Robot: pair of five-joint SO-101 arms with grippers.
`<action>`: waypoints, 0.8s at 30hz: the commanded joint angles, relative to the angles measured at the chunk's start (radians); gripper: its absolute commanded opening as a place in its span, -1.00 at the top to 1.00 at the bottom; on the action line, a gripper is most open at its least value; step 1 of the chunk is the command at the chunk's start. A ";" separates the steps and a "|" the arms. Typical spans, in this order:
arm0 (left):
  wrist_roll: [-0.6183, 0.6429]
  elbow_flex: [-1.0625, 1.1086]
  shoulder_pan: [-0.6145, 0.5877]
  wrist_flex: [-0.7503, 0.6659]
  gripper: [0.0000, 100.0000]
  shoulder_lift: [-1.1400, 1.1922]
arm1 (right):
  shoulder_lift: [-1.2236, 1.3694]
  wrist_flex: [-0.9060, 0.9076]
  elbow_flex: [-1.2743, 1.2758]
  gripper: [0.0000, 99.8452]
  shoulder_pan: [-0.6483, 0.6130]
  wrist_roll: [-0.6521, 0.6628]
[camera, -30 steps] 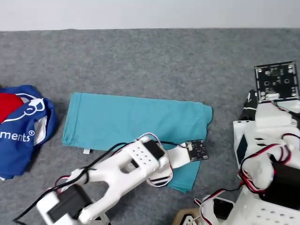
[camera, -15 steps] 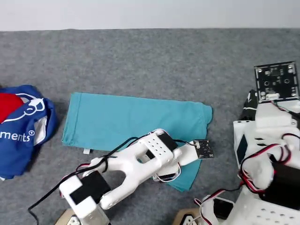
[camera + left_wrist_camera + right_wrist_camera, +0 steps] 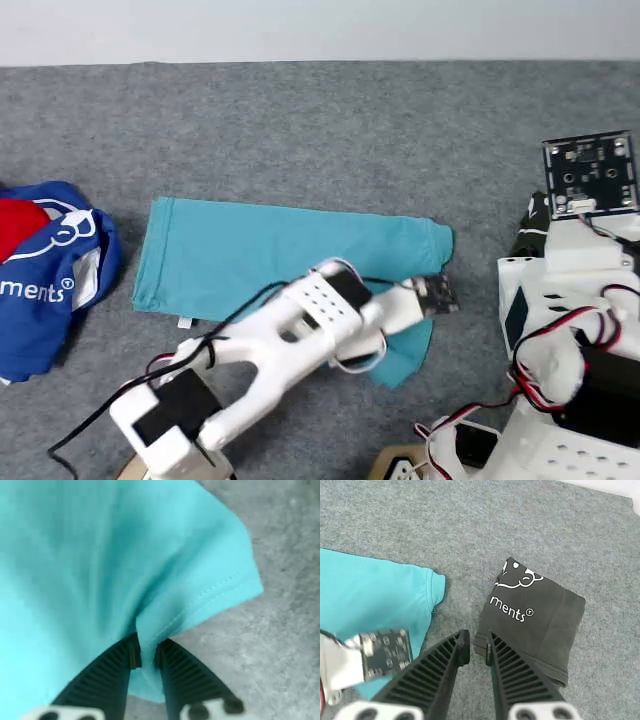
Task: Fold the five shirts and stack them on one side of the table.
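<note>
The teal shirt (image 3: 250, 255) lay folded into a long band across the middle of the grey table (image 3: 350, 130). Its right end bunched where the near corner was drawn up and inward. In the left wrist view, a ridge of that shirt's cloth (image 3: 125, 555), just by the stitched hem, was pinched between the two dark fingers of the left hand (image 3: 145, 652), which was clenched on the fabric. The left arm (image 3: 290, 335) reached from the near edge of the table over the shirt's near side. A folded black shirt (image 3: 535, 615) with white print lay flat on the table, just beside the teal shirt's right end but apart from it. The right hand (image 3: 477, 647) hung above the near edge of that black shirt. Its fingers stood almost together with a thin slit between them, and they appeared to hold nothing, though the view did not settle whether the tips touched the cloth. At the far left of the table, a crumpled blue shirt (image 3: 55, 275) lay well apart from the teal one, with a piece of red cloth (image 3: 15, 225) on top of it.
</note>
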 commanded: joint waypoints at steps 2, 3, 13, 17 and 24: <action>0.008 -0.094 -0.095 -0.017 0.99 -0.020 | 0.002 0.038 -0.003 0.85 0.013 -0.008; 0.006 -0.120 -0.115 -0.015 0.99 -0.005 | 0.002 0.038 -0.003 0.85 0.013 -0.008; 0.002 -0.406 -0.249 -0.011 0.93 0.238 | 0.002 0.038 -0.003 0.85 0.013 -0.008; 0.006 -0.473 -0.293 -0.009 0.73 0.313 | 0.002 0.038 -0.003 0.85 0.013 -0.008; -0.002 -0.530 -0.377 0.020 0.60 0.328 | 0.002 0.038 -0.003 0.85 0.013 -0.008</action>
